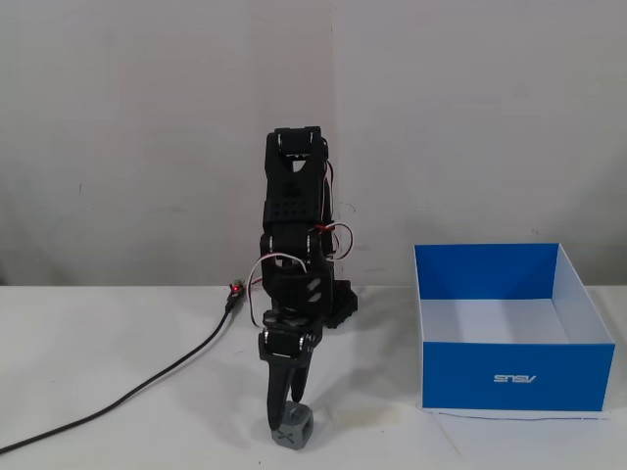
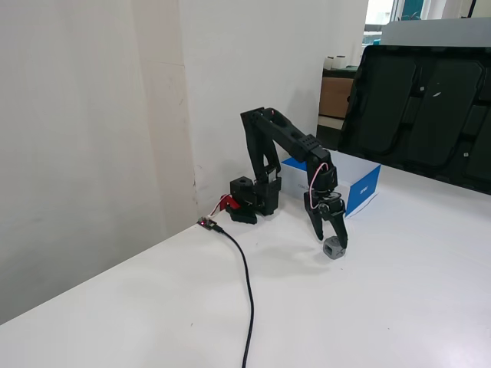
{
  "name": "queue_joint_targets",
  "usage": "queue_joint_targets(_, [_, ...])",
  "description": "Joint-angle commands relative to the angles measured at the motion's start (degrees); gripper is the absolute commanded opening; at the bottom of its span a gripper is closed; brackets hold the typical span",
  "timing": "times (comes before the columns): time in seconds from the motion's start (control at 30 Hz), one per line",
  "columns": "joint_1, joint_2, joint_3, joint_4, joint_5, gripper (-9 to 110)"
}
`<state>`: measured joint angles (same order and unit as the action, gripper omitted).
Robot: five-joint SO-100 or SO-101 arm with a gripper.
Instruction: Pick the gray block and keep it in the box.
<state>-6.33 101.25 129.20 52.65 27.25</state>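
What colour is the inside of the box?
White and blue inside, blue on the front; the box shows it best in a fixed view from the front.

The gray block point(image 1: 292, 429) is marked with X-shaped recesses. The box point(image 1: 512, 374) is coloured blue on the front, white and blue inside, with a white logo. The claw point(image 1: 285, 413) is black, the bench point(image 1: 118, 372) white.

Bright, even indoor light; soft shadows, mild blur.

The white bench point(image 1: 118, 343) carries a small gray cube point(image 1: 293, 428), a large blue cardboard box point(image 1: 509, 377) toward its right edge, and a black cable point(image 1: 147, 382).
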Motion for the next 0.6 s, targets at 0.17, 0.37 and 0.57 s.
queue_joint_targets(0.17, [0.97, -1.93, -5.27, -3.16, 0.44, 26])
queue_joint_targets(0.37, [0.26, -7.12, -8.09, -3.60, 0.79, 25])
queue_joint_targets(0.57, [-0.35, -12.22, -11.51, -3.16, 1.32, 24])
